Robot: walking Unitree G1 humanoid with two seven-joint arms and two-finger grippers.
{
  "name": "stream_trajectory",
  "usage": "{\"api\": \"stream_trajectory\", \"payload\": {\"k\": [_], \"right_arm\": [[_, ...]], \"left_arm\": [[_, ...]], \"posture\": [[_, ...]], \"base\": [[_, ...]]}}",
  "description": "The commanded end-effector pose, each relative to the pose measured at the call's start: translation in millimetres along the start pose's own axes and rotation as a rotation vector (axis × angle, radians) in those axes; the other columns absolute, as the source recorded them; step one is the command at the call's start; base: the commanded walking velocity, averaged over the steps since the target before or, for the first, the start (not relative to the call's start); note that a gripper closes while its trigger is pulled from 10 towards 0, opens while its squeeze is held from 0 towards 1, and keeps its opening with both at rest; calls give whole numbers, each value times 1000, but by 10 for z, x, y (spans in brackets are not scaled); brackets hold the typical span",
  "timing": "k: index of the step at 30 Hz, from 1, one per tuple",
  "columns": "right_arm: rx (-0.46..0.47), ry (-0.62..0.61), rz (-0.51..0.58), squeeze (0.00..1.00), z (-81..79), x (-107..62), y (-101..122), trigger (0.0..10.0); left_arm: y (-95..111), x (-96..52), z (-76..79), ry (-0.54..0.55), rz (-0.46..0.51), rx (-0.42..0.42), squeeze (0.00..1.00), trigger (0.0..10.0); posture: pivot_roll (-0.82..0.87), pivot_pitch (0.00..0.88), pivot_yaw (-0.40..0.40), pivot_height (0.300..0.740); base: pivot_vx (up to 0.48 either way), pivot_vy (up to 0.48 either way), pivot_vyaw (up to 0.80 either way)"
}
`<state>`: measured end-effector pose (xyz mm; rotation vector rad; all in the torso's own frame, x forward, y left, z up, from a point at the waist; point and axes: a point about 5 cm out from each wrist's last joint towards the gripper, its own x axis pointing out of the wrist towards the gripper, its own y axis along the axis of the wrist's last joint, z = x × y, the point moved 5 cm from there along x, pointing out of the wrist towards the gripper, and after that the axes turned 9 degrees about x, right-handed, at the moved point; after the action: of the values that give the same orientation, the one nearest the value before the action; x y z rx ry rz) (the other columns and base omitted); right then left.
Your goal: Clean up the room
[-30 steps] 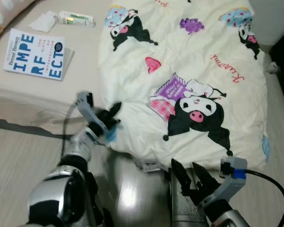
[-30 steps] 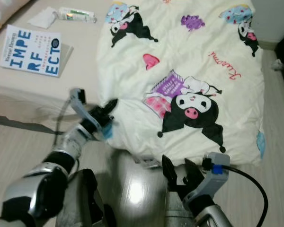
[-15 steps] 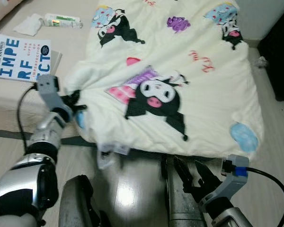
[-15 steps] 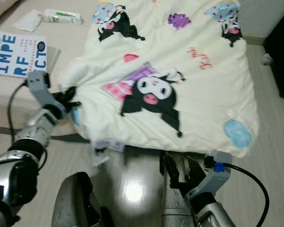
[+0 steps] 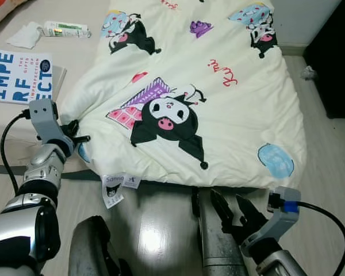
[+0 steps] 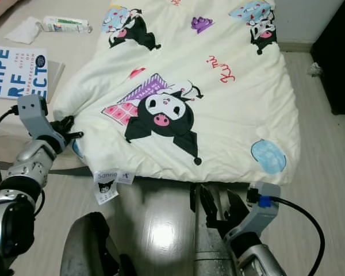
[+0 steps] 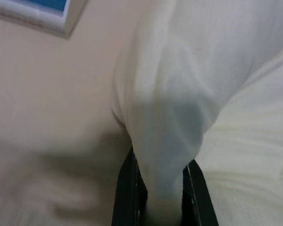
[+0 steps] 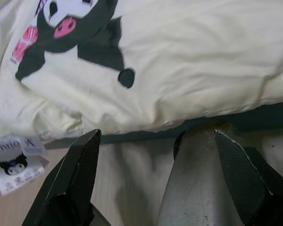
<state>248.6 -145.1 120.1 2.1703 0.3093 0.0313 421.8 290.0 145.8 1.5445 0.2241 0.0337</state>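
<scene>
Cream cartoon-print blanket [image 5: 207, 98] spread over the bed [image 5: 92, 57], its near left corner clamped between the left gripper [image 5: 75, 133] fingers, right gripper [image 5: 233, 214] spread apart below the blanket's front edge, book [image 5: 17, 76] beside, 2 labels [image 5: 113, 190] dangling

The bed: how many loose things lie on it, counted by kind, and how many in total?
Cream cartoon-print quilt: 1, its corner held in the shut jaws of the left gripper
White book with blue letters: 1
White tube with green label: 1
Crumpled white tissue: 1
Patterned pillow: 1
Total: 5
</scene>
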Motion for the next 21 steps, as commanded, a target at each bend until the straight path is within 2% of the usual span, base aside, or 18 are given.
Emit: {"api": "stream_trajectory", "payload": {"k": [1,2,4,7,9,10,11,14,15,16,17,18,19,20,21], "right_arm": [[4,-31,-30,0,87,-30,-86,10000],[4,-31,-30,0,87,-30,-86,10000],[1,-33,-34,0,99,-24,-91,10000],[-1,-33,-34,0,107,10,-90,10000],[-1,-33,-34,0,108,14,-90,10000],[-4,-34,-34,0,115,24,-89,10000],[-6,-35,-35,0,126,39,-89,10000],[-9,-37,-35,0,139,55,-86,10000],[-13,-39,-34,0,152,75,-80,10000],[-15,-40,-33,0,159,89,-76,10000],[-15,-40,-33,0,159,89,-76,10000],[-17,-41,-33,0,166,98,-72,10000],[-20,-43,-32,0,174,108,-70,10000],[-22,-45,-32,0,178,113,-69,10000],[-23,-45,-31,0,179,122,-68,10000]], "left_arm": [[-658,-253,-448,146,-257,9,0,0],[-658,-253,-448,146,-257,9,0,0],[-784,-301,-453,140,-308,-1,0,0],[-1064,-402,-344,67,-417,-4,0,0],[-1093,-415,-332,59,-429,-5,0,0],[-1171,-453,-321,47,-457,3,0,4706],[-1246,-489,-299,34,-485,4,0,10000],[-1357,-545,-250,1,-530,9,0,10000],[-1451,-598,-231,-25,-574,71,90,10000],[-1507,-632,-228,-38,-599,117,90,10000],[-1507,-632,-228,-38,-599,117,90,10000],[-1544,-655,-225,-47,-616,148,231,10000],[-1582,-689,-275,-33,-633,182,565,10000],[-1596,-707,-313,-18,-639,197,565,10000],[-1595,-722,-386,9,-641,238,996,10000]], "posture": [[-263,468,46,497],[-263,468,46,497],[-263,468,46,497],[-261,461,49,497],[-261,461,49,497],[-259,450,50,497],[-255,442,52,497],[-255,442,52,497],[-252,426,56,497],[-252,426,56,497],[-252,426,56,497],[-252,424,57,497],[-252,418,59,497],[-252,418,59,497],[-249,411,62,497]], "base": [[0,0,0],[0,0,0],[0,0,0],[0,0,0],[0,0,0],[0,0,0],[0,0,0],[0,0,0],[0,0,0],[0,0,0],[0,0,0],[0,0,0],[0,0,0],[0,0,0],[0,0,0]]}}
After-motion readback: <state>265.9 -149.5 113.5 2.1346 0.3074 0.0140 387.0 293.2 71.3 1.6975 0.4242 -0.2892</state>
